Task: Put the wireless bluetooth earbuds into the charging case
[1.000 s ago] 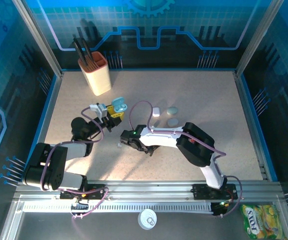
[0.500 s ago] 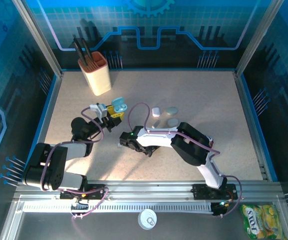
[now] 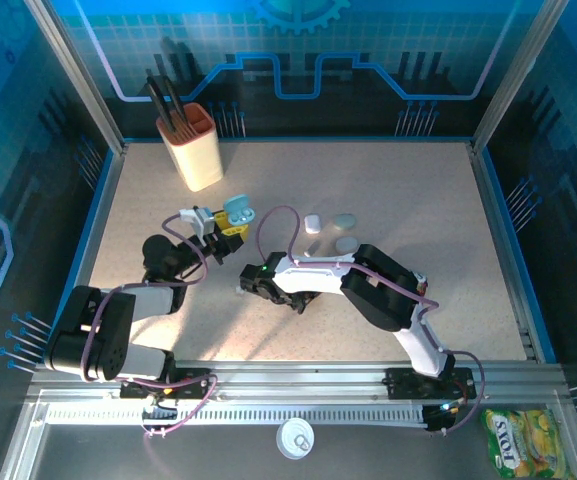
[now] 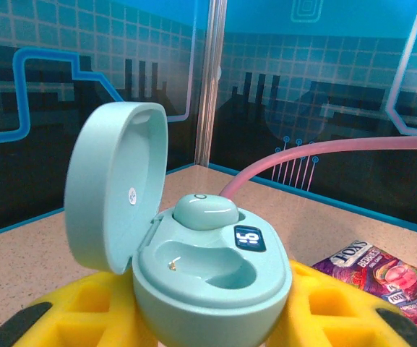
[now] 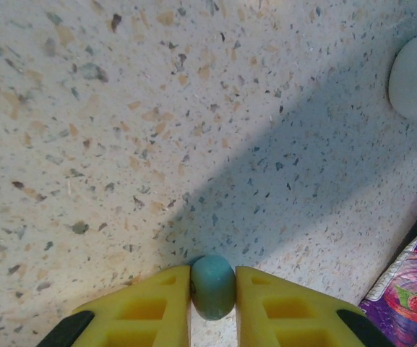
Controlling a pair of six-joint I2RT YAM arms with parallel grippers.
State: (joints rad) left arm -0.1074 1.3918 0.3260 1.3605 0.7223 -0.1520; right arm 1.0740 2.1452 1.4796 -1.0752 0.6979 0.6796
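Right wrist view: right claw (image 5: 213,278) apparently pinches a light-blue earbud (image 5: 213,295); next, carry it toward eleven o'clock into the open charging case (image 4: 208,278) that the left claw (image 4: 212,318) grips.

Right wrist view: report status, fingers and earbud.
Left fingers clamp open pale-teal plastic charging case, one bud seated, one slot empty. Right fingers pinch small teal earbud on speckled table. Purple candy packet nearby, not touching.
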